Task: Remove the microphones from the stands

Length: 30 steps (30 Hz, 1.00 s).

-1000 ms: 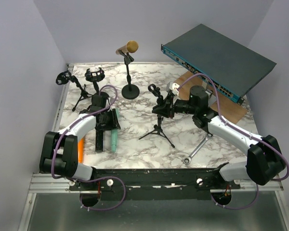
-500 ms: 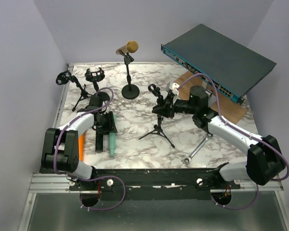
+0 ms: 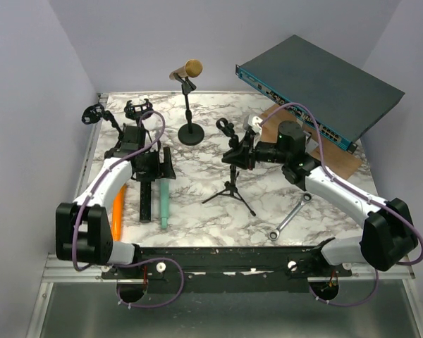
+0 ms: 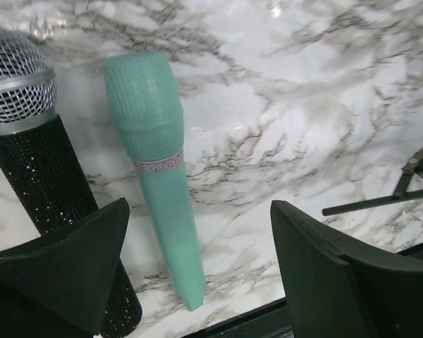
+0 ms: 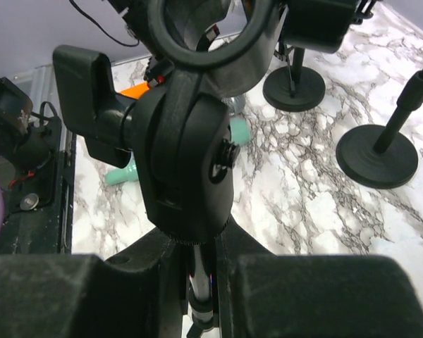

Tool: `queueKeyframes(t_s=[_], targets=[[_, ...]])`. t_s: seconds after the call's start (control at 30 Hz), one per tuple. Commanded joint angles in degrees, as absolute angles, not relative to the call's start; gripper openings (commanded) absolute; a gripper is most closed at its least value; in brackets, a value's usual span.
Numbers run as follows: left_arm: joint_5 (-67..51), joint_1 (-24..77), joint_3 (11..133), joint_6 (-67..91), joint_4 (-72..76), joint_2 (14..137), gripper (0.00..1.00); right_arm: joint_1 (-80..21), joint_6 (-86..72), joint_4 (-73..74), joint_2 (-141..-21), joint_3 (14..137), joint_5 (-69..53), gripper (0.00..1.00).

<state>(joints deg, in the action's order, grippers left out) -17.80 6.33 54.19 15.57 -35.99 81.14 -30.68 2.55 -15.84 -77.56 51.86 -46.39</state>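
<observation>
The teal microphone (image 3: 163,204) lies flat on the marble table, beside a black glitter microphone (image 3: 146,201). In the left wrist view the teal microphone (image 4: 158,176) lies below and between my fingers without touching them. My left gripper (image 3: 154,172) hovers open above the microphones' heads, holding nothing. The black tripod stand (image 3: 231,186) stands mid-table, its clip (image 3: 225,129) empty. My right gripper (image 3: 238,156) is shut on the stand's pole (image 5: 204,282), just under the clip (image 5: 187,141).
A gold microphone (image 3: 187,70) sits on a round-base stand (image 3: 191,134) at the back. A small tripod and a round-base stand with shock mounts (image 3: 95,115) (image 3: 137,109) stand far left. An orange object (image 3: 118,208), a wrench (image 3: 289,220), a network switch (image 3: 317,88) and a wooden board (image 3: 342,165) are also here.
My left gripper has opened, let go of the teal microphone and risen a little. The microphone stays on the table. The right gripper still holds the stand.
</observation>
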Motion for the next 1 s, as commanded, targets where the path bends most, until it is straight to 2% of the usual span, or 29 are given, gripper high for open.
queueKeyframes(t_s=[0.0,0.17,0.3,0.5,0.77,0.97], targets=[[-24.4,6.4,57.5,10.5,-37.7,72.6,0.85,-30.4,0.2,-15.9,-76.2,56.6,-48.9,0.01],[-31.9,10.2,57.0,9.8,-29.6,62.4,0.86,-30.5,-8.9,-13.2,-78.0,63.4,-43.8,0.01],[-26.0,20.1,56.9,7.4,-21.7,59.1,0.86,-30.6,-16.9,-10.5,-80.9,69.9,-38.3,0.01],[-15.3,30.7,64.5,10.0,-19.4,65.1,0.84,-30.8,-22.5,-5.7,-83.4,76.6,-32.2,0.01],[-14.7,36.3,71.1,12.0,-19.1,73.1,0.81,-30.8,-25.7,-3.6,-82.8,78.6,-30.3,0.01],[-14.3,38.4,70.1,12.8,-18.4,74.7,0.67,-30.6,-27.0,-3.8,-82.6,79.2,-30.6,0.01]])
